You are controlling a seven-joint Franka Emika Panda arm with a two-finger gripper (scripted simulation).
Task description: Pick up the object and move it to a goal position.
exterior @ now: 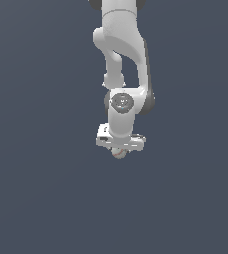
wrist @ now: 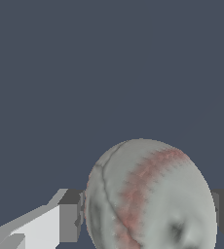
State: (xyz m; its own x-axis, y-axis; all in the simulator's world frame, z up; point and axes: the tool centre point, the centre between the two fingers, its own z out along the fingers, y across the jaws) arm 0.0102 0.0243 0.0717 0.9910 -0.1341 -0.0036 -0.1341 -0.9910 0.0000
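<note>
The object is a small off-white ball (wrist: 150,197) with red seam lines. In the wrist view it fills the space between my two fingers (wrist: 69,222), which press against its sides. In the exterior view the ball (exterior: 118,153) peeks out just below my gripper (exterior: 119,151), mostly hidden by the white hand above it. My gripper is shut on the ball. Whether the ball rests on the grey surface or hangs above it, I cannot tell.
A plain dark grey surface (exterior: 41,198) spreads all around the arm. The white arm (exterior: 121,54) reaches down from the top of the exterior view. No other object shows.
</note>
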